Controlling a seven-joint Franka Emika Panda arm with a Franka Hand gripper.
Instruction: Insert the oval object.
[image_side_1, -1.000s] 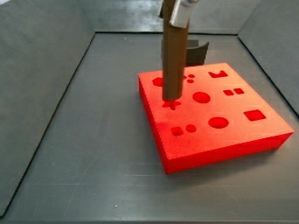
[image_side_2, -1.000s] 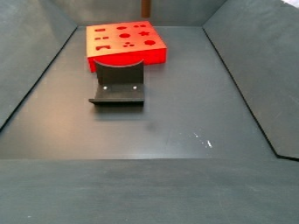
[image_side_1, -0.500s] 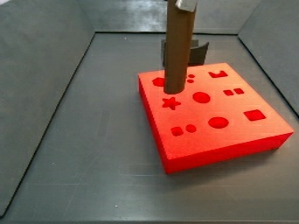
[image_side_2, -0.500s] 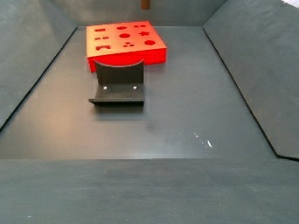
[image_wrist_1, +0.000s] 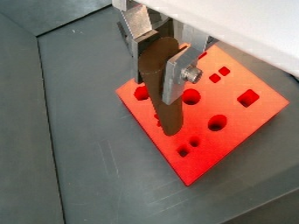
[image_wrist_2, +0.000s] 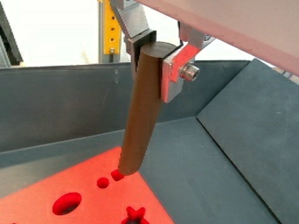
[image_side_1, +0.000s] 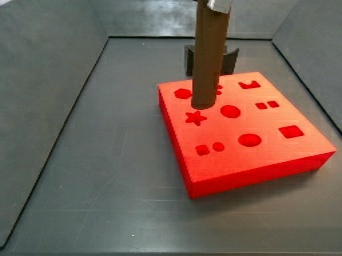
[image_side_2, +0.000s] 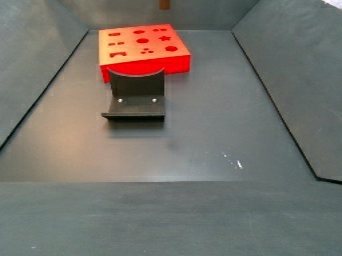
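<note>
The oval object (image_wrist_1: 163, 92) hangs upright, clamped in the claw (image_wrist_1: 156, 48) above the red block (image_side_1: 254, 140); no writing is visible.

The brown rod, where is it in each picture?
Wrist view: rod held in the gripper, over the red block.
Wrist view: rod hanging in the middle.
Side view: rod upright, top middle.
Side view: lower end just visible at the top edge.
Shared landmark: the red block.
</note>
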